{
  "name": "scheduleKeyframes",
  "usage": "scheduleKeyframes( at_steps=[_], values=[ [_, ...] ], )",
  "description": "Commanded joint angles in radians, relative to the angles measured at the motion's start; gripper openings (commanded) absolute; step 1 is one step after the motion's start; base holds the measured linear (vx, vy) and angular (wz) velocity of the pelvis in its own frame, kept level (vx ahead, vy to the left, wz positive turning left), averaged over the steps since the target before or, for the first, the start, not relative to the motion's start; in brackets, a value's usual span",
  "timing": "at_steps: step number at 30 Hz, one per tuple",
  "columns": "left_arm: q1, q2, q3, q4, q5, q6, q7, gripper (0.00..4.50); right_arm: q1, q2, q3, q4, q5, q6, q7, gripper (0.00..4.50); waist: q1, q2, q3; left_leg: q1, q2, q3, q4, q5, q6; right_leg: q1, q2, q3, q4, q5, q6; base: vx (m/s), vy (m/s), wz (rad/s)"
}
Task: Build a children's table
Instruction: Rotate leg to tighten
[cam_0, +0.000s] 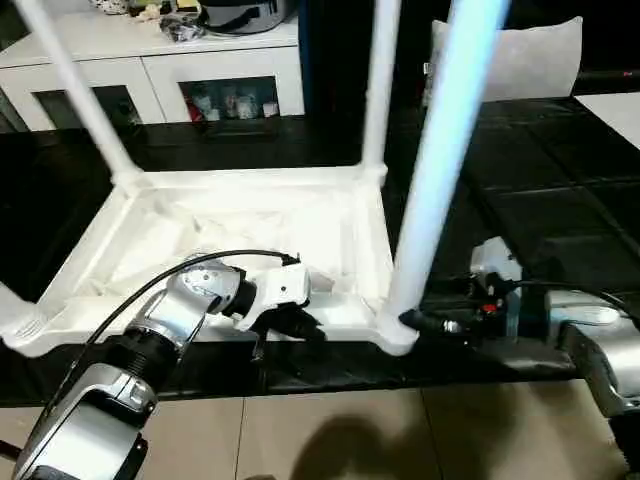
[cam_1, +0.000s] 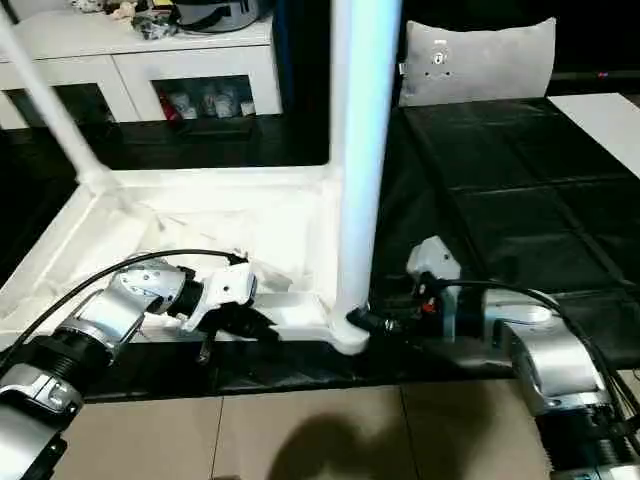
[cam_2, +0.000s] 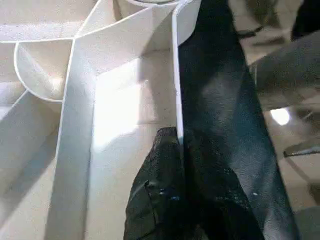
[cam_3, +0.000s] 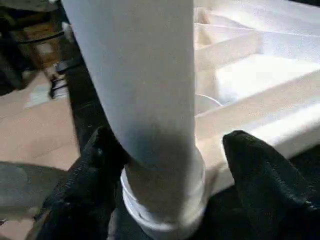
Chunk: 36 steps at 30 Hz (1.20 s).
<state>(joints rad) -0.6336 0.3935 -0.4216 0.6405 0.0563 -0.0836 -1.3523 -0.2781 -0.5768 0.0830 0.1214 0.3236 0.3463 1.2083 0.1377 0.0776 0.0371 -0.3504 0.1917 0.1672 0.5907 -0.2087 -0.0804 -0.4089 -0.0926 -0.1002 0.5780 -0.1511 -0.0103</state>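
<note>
One table leg (cam_3: 150, 100) between right gripper's (cam_3: 165, 185) spread jaws.

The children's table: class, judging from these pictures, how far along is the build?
Done: the children's table lies upside down with four legs standing in corner sockets. In hand: the left gripper is shut on the near rim, and the right gripper's fingers flank the base of the near-right leg, one finger touching. Left: turning the table upright.
</note>
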Motion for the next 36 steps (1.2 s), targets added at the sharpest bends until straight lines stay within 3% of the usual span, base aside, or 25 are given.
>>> scheduleKeyframes(
  at_steps=[1, 6, 10, 17, 18, 19, 22, 23, 25, 26, 28, 29, 30, 33, 34, 36],
  values=[
    [0.003, 0.009, -0.05, -0.018, 0.031, -0.018, -0.054, 0.0, -0.023, -0.006, 0.014, 0.0, 0.021, 0.008, 0.037, 3.04, 0.0, -0.026, -0.062, -0.006, 0.036, -0.002, -0.066, -0.136, 0.092, 0.058, -0.061, 0.046, -0.066, -0.357, -0.165, 0.0, 0.0, 0.0],
    [0.005, 0.011, -0.051, -0.023, 0.028, -0.024, -0.067, 0.0, -0.032, -0.004, 0.038, 0.007, 0.042, 0.026, 0.078, 2.59, 0.006, -0.028, -0.064, -0.007, 0.037, -0.003, -0.064, -0.116, 0.095, 0.059, -0.059, 0.046, -0.06, -0.315, -0.176, 0.0, 0.0, 0.0],
    [0.008, 0.01, -0.048, -0.024, 0.026, -0.023, -0.066, 0.0, -0.03, -0.003, 0.044, 0.002, 0.046, 0.04, 0.092, 2.27, 0.007, -0.029, -0.062, -0.007, 0.035, -0.002, -0.064, -0.12, 0.09, 0.059, -0.061, 0.046, -0.063, -0.339, -0.168, 0.0, 0.0, 0.0],
    [0.011, -0.019, -0.015, -0.036, -0.007, 0.064, -0.03, 0.0, -0.004, 0.034, -0.002, -0.051, 0.134, 0.109, 0.064, 2.08, 0.009, -0.031, -0.063, -0.007, 0.036, -0.001, -0.064, -0.108, 0.088, 0.058, -0.06, 0.046, -0.063, -0.341, -0.166, 0.0, 0.0, 0.0],
    [0.009, -0.029, -0.005, -0.03, -0.007, 0.076, -0.003, 0.0, 0.004, 0.051, -0.007, -0.067, 0.139, 0.114, 0.037, 2.08, 0.01, -0.021, -0.063, -0.006, 0.036, -0.002, -0.064, -0.112, 0.086, 0.056, -0.061, 0.047, -0.064, -0.343, -0.167, 0.0, 0.0, 0.0],
    [0.007, -0.038, 0.004, -0.025, -0.007, 0.089, 0.021, 0.0, 0.011, 0.066, -0.009, -0.08, 0.139, 0.118, 0.01, 2.08, 0.007, -0.028, -0.061, -0.007, 0.033, -0.001, -0.065, -0.12, 0.081, 0.058, -0.059, 0.045, -0.068, -0.358, -0.158, 0.0, 0.0, 0.0],
    [0.0, -0.069, 0.032, -0.012, -0.008, 0.154, 0.101, 0.0, 0.007, 0.131, -0.007, -0.072, 0.043, 0.125, -0.186, 2.07, -0.002, -0.023, -0.058, -0.004, 0.026, -0.003, -0.068, -0.144, 0.053, 0.055, -0.058, 0.042, -0.077, -0.435, -0.125, 0.0, 0.0, 0.0],
    [-0.001, -0.074, 0.037, -0.011, -0.009, 0.163, 0.113, 0.0, 0.003, 0.141, -0.007, -0.064, 0.024, 0.123, -0.218, 2.07, -0.009, -0.027, -0.056, -0.008, 0.021, -0.003, -0.07, -0.156, 0.046, 0.058, -0.057, 0.038, -0.084, -0.475, -0.104, 0.0, 0.0, 0.0],
    [-0.008, -0.101, 0.056, -0.017, -0.017, 0.212, 0.167, 0.0, -0.017, 0.174, -0.016, -0.027, -0.028, 0.138, -0.328, 2.07, -0.02, -0.027, -0.056, -0.006, 0.022, -0.005, -0.072, -0.161, 0.041, 0.056, -0.056, 0.038, -0.085, -0.484, -0.093, 0.0, 0.0, 0.0],
    [-0.021, -0.137, 0.083, -0.011, -0.027, 0.265, 0.237, 0.0, -0.042, 0.216, -0.042, 0.009, -0.054, 0.169, -0.442, 2.06, -0.034, -0.02, -0.055, -0.007, 0.022, -0.006, -0.072, -0.167, 0.033, 0.055, -0.053, 0.037, -0.085, -0.473, -0.1, 0.0, 0.0, 0.0],
    [-0.032, -0.164, 0.099, 0.002, -0.027, 0.291, 0.291, 0.0, -0.064, 0.253, -0.068, 0.034, -0.067, 0.198, -0.534, 2.04, -0.047, -0.022, -0.057, -0.005, 0.015, -0.005, -0.07, -0.172, 0.026, 0.055, -0.052, 0.035, -0.088, -0.477, -0.103, 0.0, 0.0, 0.0],
    [-0.032, -0.164, 0.099, 0.002, -0.027, 0.291, 0.291, 0.0, -0.064, 0.253, -0.068, 0.034, -0.067, 0.198, -0.534, 2.04, -0.048, -0.023, -0.057, -0.005, 0.014, -0.006, -0.069, -0.171, 0.028, 0.057, -0.052, 0.033, -0.089, -0.479, -0.1, 0.0, 0.0, 0.0],
    [-0.052, -0.209, 0.12, 0.035, -0.018, 0.323, 0.382, 0.0, -0.092, 0.309, -0.105, 0.056, -0.081, 0.24, -0.668, 2.04, -0.051, -0.023, -0.057, -0.007, 0.014, -0.006, -0.069, -0.17, 0.033, 0.058, -0.052, 0.034, -0.09, -0.477, -0.098, 0.0, 0.0, 0.0],
    [-0.062, -0.238, 0.134, 0.053, -0.013, 0.338, 0.441, 0.0, -0.097, 0.329, -0.104, 0.059, -0.102, 0.219, -0.714, 2.04, -0.055, -0.023, -0.063, -0.009, 0.015, -0.005, -0.065, -0.122, 0.05, 0.06, -0.051, 0.037, -0.083, -0.392, -0.117, 0.0, 0.0, 0.0],
    [-0.066, -0.25, 0.139, 0.059, -0.012, 0.344, 0.465, 0.0, -0.098, 0.339, -0.104, 0.061, -0.101, 0.197, -0.718, 2.37, -0.054, -0.024, -0.065, -0.01, 0.015, -0.003, -0.064, -0.111, 0.061, 0.061, -0.051, 0.038, -0.079, -0.363, -0.124, 0.0, 0.0, 0.0],
    [-0.069, -0.27, 0.142, 0.063, -0.005, 0.343, 0.492, 0.0, -0.098, 0.359, -0.115, 0.065, -0.087, 0.165, -0.721, 2.37, -0.052, -0.026, -0.066, -0.013, 0.016, -0.002, -0.062, -0.091, 0.076, 0.063, -0.052, 0.039, -0.074, -0.326, -0.135, 0.0, 0.0, 0.0]
  ],
)
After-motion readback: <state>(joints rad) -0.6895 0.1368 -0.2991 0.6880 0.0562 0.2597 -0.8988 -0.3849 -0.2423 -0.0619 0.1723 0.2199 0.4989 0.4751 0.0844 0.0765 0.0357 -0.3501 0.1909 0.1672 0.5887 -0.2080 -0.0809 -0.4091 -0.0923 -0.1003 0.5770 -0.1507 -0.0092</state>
